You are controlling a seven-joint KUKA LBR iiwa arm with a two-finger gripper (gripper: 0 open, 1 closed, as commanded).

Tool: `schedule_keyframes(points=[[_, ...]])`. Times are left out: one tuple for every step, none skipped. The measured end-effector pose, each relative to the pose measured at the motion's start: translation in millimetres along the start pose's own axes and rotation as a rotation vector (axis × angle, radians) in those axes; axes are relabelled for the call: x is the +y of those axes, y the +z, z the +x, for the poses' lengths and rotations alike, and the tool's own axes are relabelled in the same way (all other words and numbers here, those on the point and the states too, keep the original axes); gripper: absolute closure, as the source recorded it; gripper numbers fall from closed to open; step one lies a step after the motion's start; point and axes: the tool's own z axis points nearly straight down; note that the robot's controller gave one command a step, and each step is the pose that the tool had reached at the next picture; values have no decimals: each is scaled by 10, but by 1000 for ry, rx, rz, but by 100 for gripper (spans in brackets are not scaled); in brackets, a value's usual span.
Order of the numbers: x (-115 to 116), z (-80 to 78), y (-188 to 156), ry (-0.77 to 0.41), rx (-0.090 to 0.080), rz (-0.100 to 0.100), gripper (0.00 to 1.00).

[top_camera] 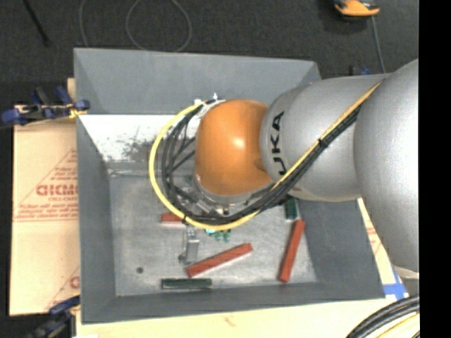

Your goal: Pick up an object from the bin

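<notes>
My gripper pokes out below the arm's wrist, low over the bin floor left of centre. Its tip stands at the left end of a long red stick that lies slanted on the floor. A small red piece lies just to its upper left, partly under the wrist's cables. Small green bits lie right beside it. Near the front wall, below the gripper, a dark green stick lies flat. Nothing shows in its grasp.
A second red stick lies steeply slanted at the right of the floor, with a green piece at its upper end. The arm and its orange cover hide the middle and back of the bin.
</notes>
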Motion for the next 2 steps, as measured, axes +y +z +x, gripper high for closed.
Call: schedule_keyframes(points=[[-514,-1048,907,-84,-8,2,0],[-477,-1051,834,-85,-11,-1,100]])
